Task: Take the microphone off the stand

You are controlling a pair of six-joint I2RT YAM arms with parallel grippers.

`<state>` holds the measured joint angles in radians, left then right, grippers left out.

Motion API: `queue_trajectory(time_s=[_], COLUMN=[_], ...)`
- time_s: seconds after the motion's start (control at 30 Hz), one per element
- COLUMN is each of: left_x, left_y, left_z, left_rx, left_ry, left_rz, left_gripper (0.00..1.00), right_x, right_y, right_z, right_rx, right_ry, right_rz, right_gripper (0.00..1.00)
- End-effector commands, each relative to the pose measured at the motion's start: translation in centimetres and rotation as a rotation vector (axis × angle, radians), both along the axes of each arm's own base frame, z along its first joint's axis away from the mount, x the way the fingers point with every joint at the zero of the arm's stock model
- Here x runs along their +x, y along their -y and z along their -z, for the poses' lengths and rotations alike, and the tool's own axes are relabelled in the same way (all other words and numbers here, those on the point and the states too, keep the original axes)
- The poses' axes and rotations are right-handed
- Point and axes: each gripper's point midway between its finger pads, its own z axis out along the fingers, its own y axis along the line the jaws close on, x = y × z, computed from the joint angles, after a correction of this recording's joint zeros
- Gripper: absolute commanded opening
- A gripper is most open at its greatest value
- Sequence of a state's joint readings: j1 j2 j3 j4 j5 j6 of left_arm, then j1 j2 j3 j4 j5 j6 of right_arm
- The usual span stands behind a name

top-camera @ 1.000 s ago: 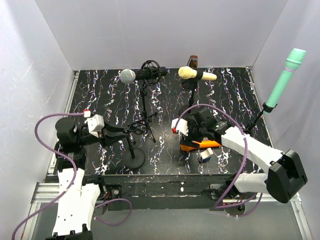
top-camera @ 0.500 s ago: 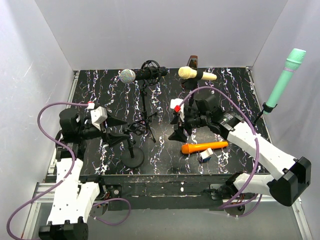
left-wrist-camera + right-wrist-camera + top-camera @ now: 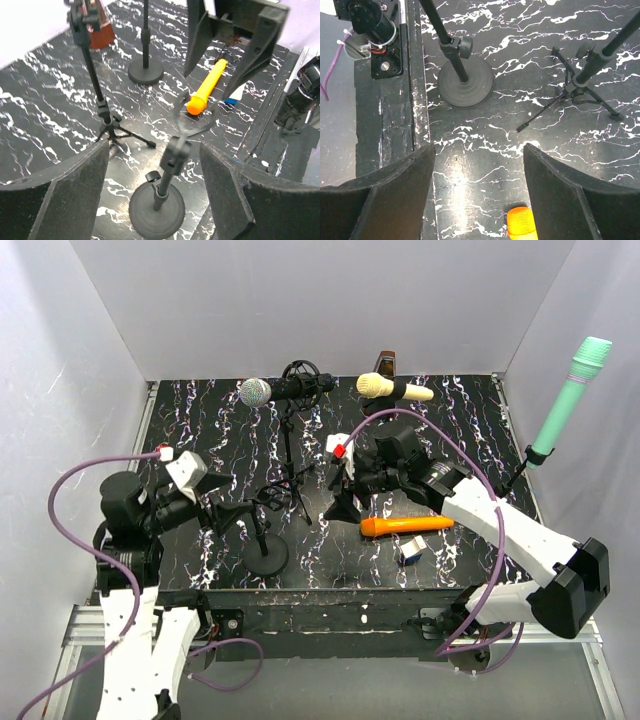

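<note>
- An orange microphone (image 3: 405, 526) lies flat on the black, white-veined worktop (image 3: 200, 420). It sits right of centre, toward the near edge, with its rounded head pointing left. No stand holds it.
- The right gripper (image 3: 340, 490) hangs just left of the microphone's head. Its jaws are spread wide and hold nothing.
- The left gripper (image 3: 228, 512) is over the left part of the worktop, toward the near edge. Its jaws are also spread wide and empty, and they face a short stand.
- The short stand (image 3: 268, 555) has a round base and stands close to the near edge, left of centre. Its clip (image 3: 192, 117) is empty.
- A tripod stand (image 3: 290, 470) near the middle carries a silver-headed microphone (image 3: 255, 392) toward the far edge.
- A cream microphone (image 3: 393, 389) sits on another stand beside it, to the right along the far edge.
- A green microphone (image 3: 570, 400) tilts upward on a stand at the right edge.
- A small white and blue object (image 3: 410, 552) lies just on the near side of the orange microphone.
</note>
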<state>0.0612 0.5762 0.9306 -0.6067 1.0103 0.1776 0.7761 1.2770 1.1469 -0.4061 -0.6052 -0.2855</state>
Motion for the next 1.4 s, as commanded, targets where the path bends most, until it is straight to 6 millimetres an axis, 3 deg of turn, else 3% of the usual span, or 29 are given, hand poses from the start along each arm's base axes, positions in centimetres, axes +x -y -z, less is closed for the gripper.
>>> queue_trajectory(time_s=[0.0, 0.17, 0.3, 0.4, 0.5, 0.63, 0.77, 1.1, 1.27, 1.37], left_x=[1.3, 1.0, 0.7, -1.0, -3.0, -3.6, -3.8, -3.1, -4.4, -4.8], left_y=[-0.5, 0.5, 1.5, 2.8, 4.3, 5.5, 6.4, 7.1, 6.8, 6.8], left_z=[1.4, 1.6, 1.7, 1.4, 1.0, 1.0, 0.5, 2.6, 1.8, 1.4], left_rx=[0.002, -0.024, -0.036, -0.066, -0.106, -0.118, -0.121, -0.072, -0.069, -0.076], left_ry=[-0.114, -0.153, -0.147, -0.119, -0.126, -0.115, -0.090, -0.044, -0.019, -0.016], left_rz=[-0.040, 0.058, 0.174, 0.347, 0.526, 0.645, 0.727, 0.741, 0.755, 0.762], left_gripper=[0.71, 0.65, 0.44, 0.27, 0.00, 0.00, 0.00, 0.00, 0.00, 0.00], right_x=[0.3, 1.1, 1.1, 0.0, -1.3, -2.1, -4.1, -3.6, -3.8, -4.1], right_y=[-1.5, -1.5, -1.5, -1.6, -1.7, -2.1, -2.6, -5.0, -6.1, -6.9], right_z=[-2.8, -2.4, -1.1, -0.1, 0.5, 1.2, 1.7, 5.1, 6.7, 6.7], right_rx=[0.074, 0.051, 0.018, 0.005, 0.000, 0.003, 0.037, 0.061, 0.078, 0.108], right_ry=[0.025, 0.023, 0.008, -0.035, -0.087, -0.134, -0.204, -0.306, -0.332, -0.355], right_rz=[-0.009, 0.040, 0.033, -0.025, -0.098, -0.153, -0.283, -0.326, -0.363, -0.392], right_gripper=[0.77, 0.77, 0.77, 0.77, 0.76, 0.72, 0.70, 0.70, 0.69, 0.68])
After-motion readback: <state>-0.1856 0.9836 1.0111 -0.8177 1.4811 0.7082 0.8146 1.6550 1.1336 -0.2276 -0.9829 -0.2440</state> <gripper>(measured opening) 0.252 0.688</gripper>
